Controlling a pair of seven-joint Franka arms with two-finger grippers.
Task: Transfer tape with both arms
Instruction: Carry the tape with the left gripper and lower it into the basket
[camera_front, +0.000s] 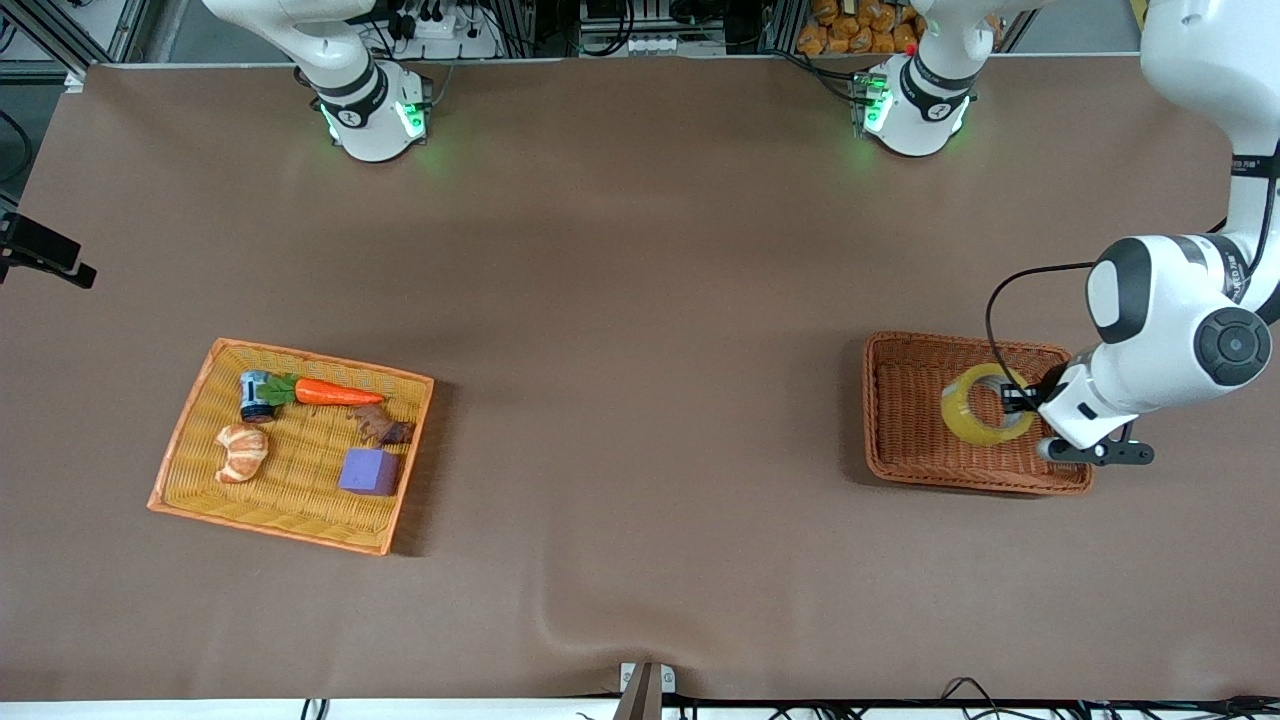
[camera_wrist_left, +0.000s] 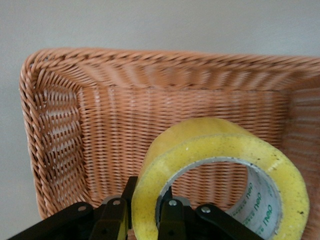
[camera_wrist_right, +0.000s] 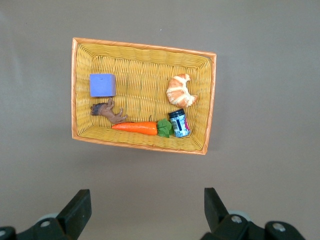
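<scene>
The tape (camera_front: 962, 420) is a yellowish roll with a grey-white core in the brown wicker basket (camera_front: 885, 430) toward the left arm's end of the table. My left gripper (camera_front: 1020, 398) is shut on the roll's wall, with one finger inside the ring and one outside. In the left wrist view the tape (camera_wrist_left: 220, 145) stands tilted on edge in my left gripper (camera_wrist_left: 147, 195), over the basket floor (camera_wrist_left: 110, 125). My right gripper (camera_wrist_right: 147, 200) is open and empty, high over bare table beside the yellow basket (camera_wrist_right: 75, 90); it shows at the left edge of the front view.
The yellow basket (camera_front: 300, 352) toward the right arm's end holds a carrot (camera_front: 335, 392), a croissant (camera_front: 242, 452), a purple block (camera_front: 369, 471), a small can (camera_front: 255, 395) and a brown figure (camera_front: 382, 427). Brown table lies between the two baskets.
</scene>
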